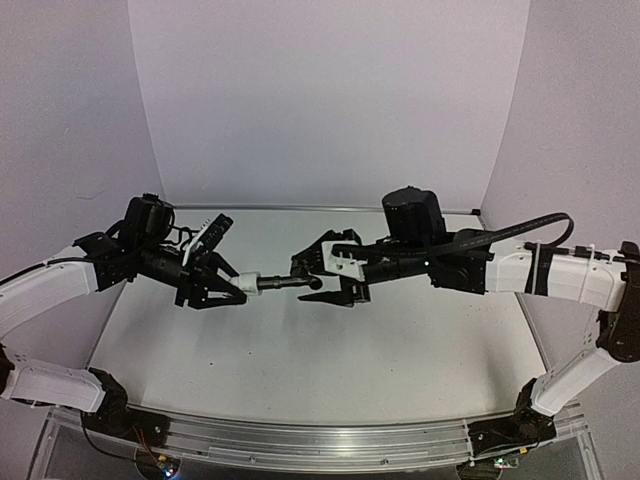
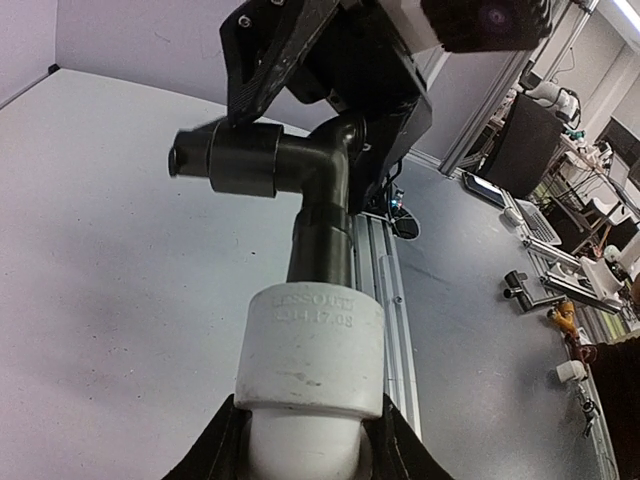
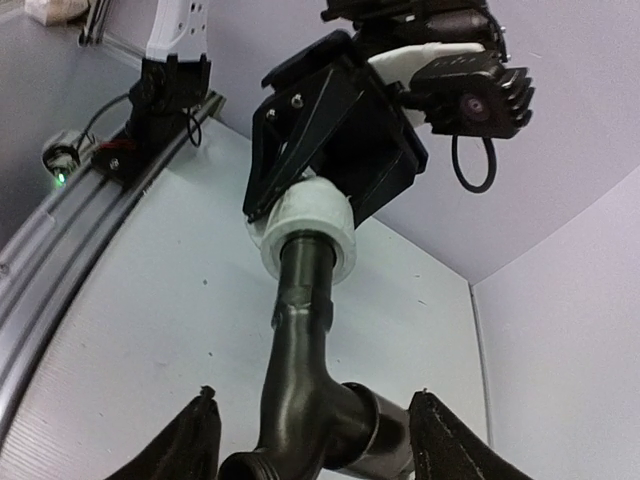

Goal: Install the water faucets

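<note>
Evidently well along: the left fingers pinch the white fitting, the right fingers are closing around the faucet, both aloft above the desk; its stem already sits inside the fitting; probably only tightening remains

Faucet dk grey w/ white fitting
</note>
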{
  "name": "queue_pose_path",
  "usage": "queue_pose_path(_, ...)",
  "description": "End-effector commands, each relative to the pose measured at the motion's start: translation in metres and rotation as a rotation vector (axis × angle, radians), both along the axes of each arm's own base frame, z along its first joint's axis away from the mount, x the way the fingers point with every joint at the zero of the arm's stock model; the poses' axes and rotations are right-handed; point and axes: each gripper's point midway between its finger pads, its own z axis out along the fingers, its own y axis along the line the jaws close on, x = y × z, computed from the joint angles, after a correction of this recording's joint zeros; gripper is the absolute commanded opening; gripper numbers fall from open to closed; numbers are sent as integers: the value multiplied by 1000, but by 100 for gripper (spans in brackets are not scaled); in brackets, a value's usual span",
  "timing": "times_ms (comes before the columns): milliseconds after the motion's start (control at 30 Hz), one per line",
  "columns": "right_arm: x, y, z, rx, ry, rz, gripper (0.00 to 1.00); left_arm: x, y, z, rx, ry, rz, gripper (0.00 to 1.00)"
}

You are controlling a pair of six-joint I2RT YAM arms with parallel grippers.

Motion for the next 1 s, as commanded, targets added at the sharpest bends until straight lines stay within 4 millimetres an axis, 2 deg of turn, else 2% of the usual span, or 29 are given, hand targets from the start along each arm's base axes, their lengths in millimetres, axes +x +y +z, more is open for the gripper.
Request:
queue_pose_path(0,16,15,13,60,-13,-70,44,-3,-4,37,-89,-84,-54,0)
queue_pose_path(67,16,19,16,77,34,-79,28,1,-4,38,-83,-106,-37,0)
queue_pose_path(133,12,21,18,90,106,-66,18,10,-3,35,-58,-153,17,0)
queue_pose_path(200,5,24,20,103,210,-48,9,28,1,31,-9,-238,116,0)
queue_pose_path(267,2,28,21,118,354,-56,5,49,7,26,48,-311,227,0)
queue_pose_path(367,6,33,24,136,720,-58,3,83,19,21,137,-404,391,0)
queue_pose_path(433,10,33,30,134,1030,-11,2,94,25,18,178,-442,445,0)
queue_pose_path(500,16,34,31,110,1338,2,9,98,29,15,200,-468,468,0)
queue_pose_path(567,27,34,26,69,1628,-58,17,97,31,14,205,-484,467,0)
queue_pose_path(633,36,31,25,37,1852,-98,23,92,31,12,200,-483,454,0)
queue_pose_path(733,49,16,47,153,1908,-57,30,82,30,11,174,-472,417,0)
queue_pose_path(800,59,5,56,218,1804,-85,42,77,28,13,156,-457,402,0)
queue_pose_path(833,67,0,50,228,1762,-155,47,75,28,14,149,-451,400,0)
queue_pose_path(967,90,-25,36,248,1303,-424,68,67,29,20,122,-440,391,0)
